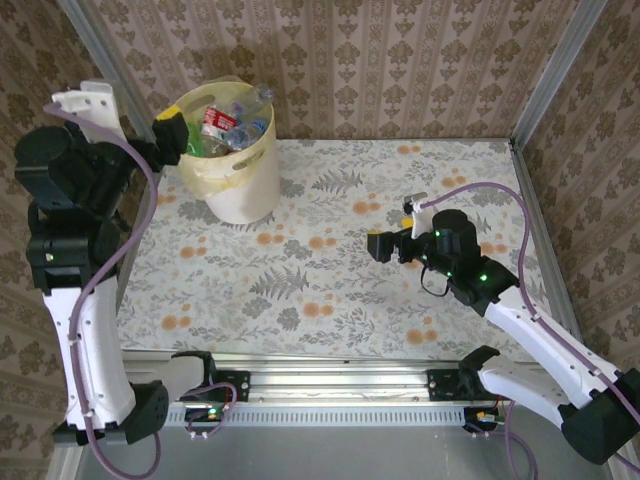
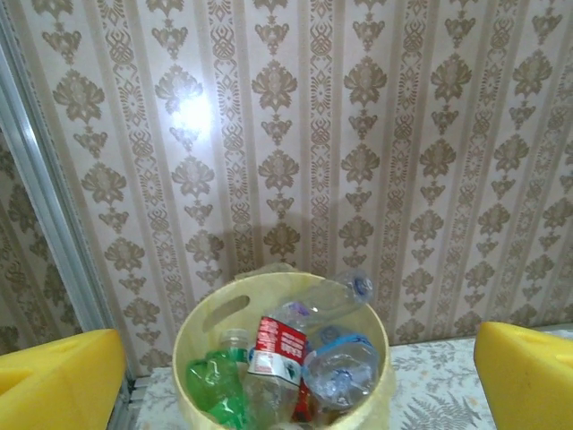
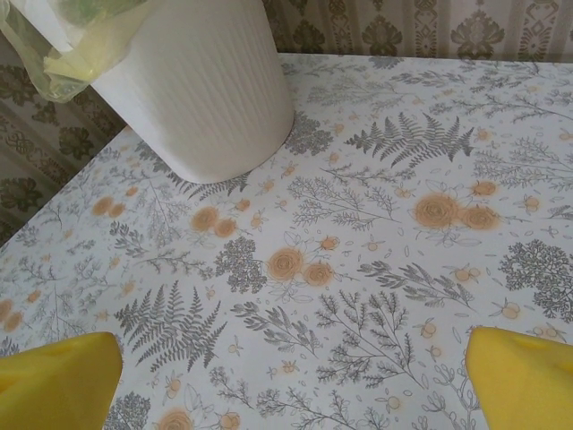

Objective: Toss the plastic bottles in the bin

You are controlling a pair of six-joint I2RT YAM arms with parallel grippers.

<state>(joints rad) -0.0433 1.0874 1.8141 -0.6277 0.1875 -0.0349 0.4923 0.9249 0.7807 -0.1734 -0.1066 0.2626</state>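
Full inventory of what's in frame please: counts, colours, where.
bin: one, white, upright, far left of table
liner: one, clear yellowish, draped over bin rim
bottles: at least four seen, clear and green, red and blue labels, piled in bin; exact count unclear
table: one, white cloth with grey and orange floral print
walls: beige patterned wallpaper, around table
posts: two, grey metal, far corners
rail: one, silver, near edge
arms: two, white and black, left and right
left tool: open, yellow fingers, beside bin rim
right tool: open, yellow fingers, above table's right half
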